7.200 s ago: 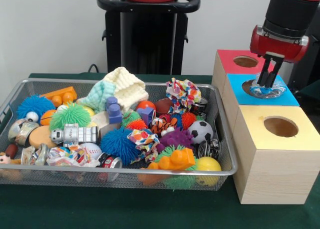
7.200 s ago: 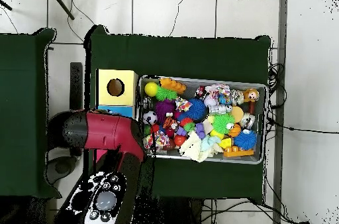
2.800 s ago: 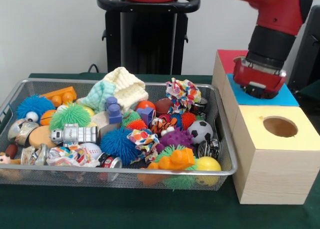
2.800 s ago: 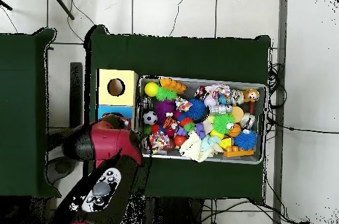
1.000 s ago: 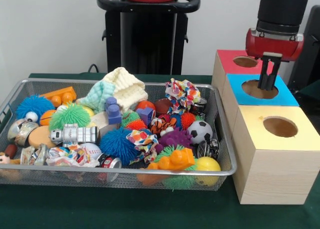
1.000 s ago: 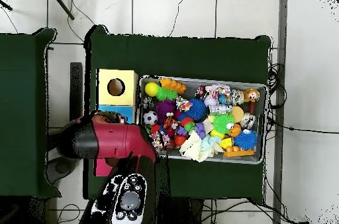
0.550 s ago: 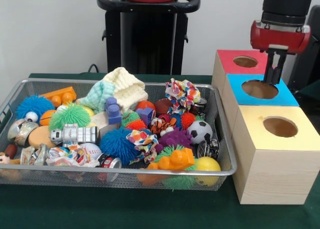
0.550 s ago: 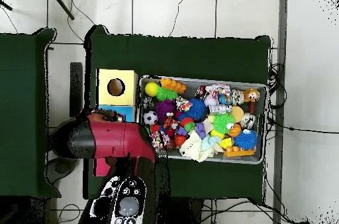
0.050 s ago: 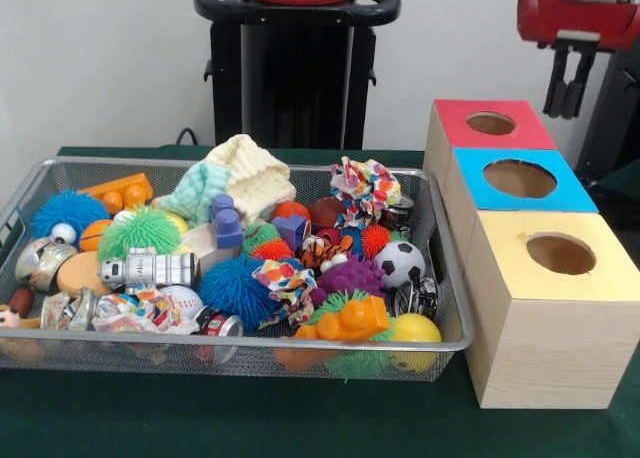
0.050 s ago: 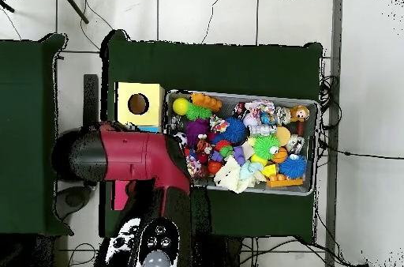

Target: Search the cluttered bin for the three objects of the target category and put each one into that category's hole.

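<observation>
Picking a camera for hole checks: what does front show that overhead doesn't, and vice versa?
Front only: the red and blue holes, and the gripper, fingers close together, nothing between them, raised above the boxes. Overhead only: the arm covering those two boxes, plus the tiled floor. Both: the bin of toys and the yellow hole.

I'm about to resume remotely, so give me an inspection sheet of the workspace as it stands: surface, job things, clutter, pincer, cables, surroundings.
Surface: green cloth on the table, bin and boxes standing on it.
Job things: wire bin full of toys; red box, blue box and yellow box in a row, each with a round hole; nothing seen in the holes.
Clutter: soccer ball, yellow ball, knitted cloth, blue spiky ball, toy robot among many others.
Pincer: pincer raised above the boxes, fingers close together, holding nothing.
Cables: cable behind the bin.
Surroundings: black stand, white wall.
</observation>
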`<state>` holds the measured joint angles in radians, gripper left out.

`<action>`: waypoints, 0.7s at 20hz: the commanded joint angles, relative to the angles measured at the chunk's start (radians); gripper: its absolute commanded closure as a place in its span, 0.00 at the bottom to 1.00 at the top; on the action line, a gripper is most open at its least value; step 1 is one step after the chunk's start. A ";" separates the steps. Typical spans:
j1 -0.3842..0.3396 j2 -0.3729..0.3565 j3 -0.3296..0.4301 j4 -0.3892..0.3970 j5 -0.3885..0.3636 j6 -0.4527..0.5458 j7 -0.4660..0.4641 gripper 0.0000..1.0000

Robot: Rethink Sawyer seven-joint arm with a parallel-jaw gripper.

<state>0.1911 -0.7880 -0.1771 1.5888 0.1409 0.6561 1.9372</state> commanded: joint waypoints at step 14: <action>-0.057 -0.020 0.019 -0.022 -0.125 -0.071 0.064 1.00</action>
<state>0.1616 -0.8361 -0.1772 1.5553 0.0855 0.6450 1.9372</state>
